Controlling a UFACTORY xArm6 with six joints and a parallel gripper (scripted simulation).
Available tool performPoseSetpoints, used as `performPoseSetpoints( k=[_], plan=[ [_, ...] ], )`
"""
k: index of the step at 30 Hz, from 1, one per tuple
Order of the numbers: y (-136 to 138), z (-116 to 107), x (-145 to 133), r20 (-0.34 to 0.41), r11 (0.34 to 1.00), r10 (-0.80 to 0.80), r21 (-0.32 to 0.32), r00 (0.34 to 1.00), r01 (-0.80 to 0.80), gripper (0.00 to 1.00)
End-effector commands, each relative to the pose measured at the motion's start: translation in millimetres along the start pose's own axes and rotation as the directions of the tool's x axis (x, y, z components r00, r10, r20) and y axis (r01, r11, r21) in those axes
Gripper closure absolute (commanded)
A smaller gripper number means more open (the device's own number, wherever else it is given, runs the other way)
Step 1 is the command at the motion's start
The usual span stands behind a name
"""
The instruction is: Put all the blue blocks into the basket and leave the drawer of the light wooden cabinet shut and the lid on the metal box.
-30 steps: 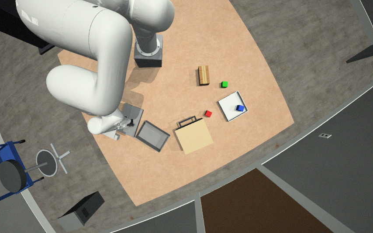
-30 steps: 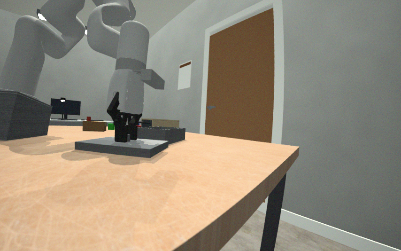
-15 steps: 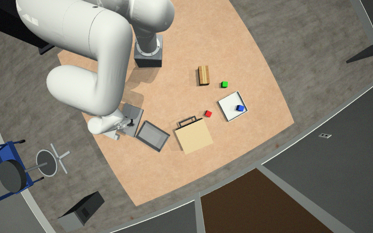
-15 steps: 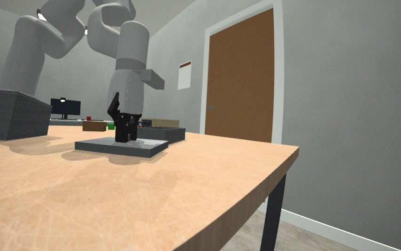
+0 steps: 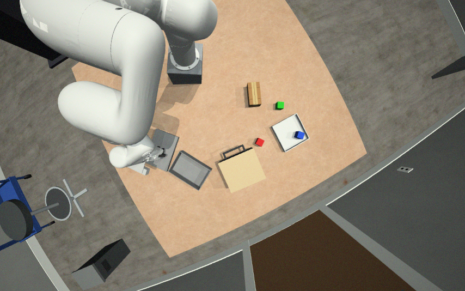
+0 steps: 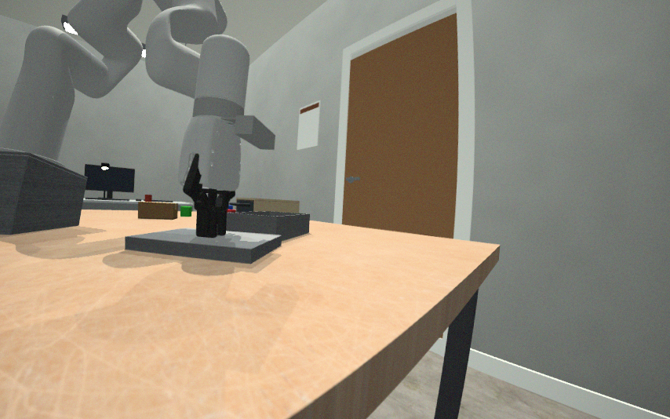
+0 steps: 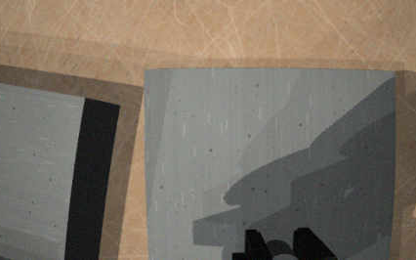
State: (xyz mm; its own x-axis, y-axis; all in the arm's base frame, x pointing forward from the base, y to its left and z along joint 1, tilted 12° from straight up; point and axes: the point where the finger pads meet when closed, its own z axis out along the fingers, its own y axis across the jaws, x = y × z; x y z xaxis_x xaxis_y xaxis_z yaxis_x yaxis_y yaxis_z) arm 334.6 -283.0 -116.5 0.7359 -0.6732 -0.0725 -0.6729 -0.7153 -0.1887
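Observation:
My gripper (image 5: 161, 153) (image 6: 211, 234) (image 7: 277, 244) points down and is shut on the small knob of the grey lid (image 5: 170, 141) (image 6: 171, 249) (image 7: 197, 122). The lid lies flat on the table beside the metal box (image 5: 190, 169) (image 6: 293, 226) (image 7: 26, 156), which is open, with no block visible inside. A blue block (image 5: 299, 134) lies in the white basket (image 5: 284, 128), near its right corner. The light wooden cabinet (image 5: 242, 170) (image 6: 278, 205) has a dark handle (image 5: 233, 151); its drawer looks shut. Its inside is hidden.
A red block (image 5: 259, 141) lies between the cabinet and the basket. A green block (image 5: 280, 105) (image 6: 185, 210) lies near the brown taped box (image 5: 254, 94) (image 6: 157, 210). The metal box stands between the lid and the cabinet. The arm's base stands behind the lid.

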Motion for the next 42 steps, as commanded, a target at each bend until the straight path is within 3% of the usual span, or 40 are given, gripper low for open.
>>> performPoseSetpoints(
  k=[1,27,42],
  plan=[
    [0.0,-1.2,1.5,-0.004,1.0,0.0,0.0,1.0,0.0,1.0],
    [0.0,-3.0,1.5,-0.004,1.0,0.0,0.0,1.0,0.0,1.0],
    [0.0,-29.7,1.4,-0.004,1.0,0.0,0.0,1.0,0.0,1.0]
  ],
)
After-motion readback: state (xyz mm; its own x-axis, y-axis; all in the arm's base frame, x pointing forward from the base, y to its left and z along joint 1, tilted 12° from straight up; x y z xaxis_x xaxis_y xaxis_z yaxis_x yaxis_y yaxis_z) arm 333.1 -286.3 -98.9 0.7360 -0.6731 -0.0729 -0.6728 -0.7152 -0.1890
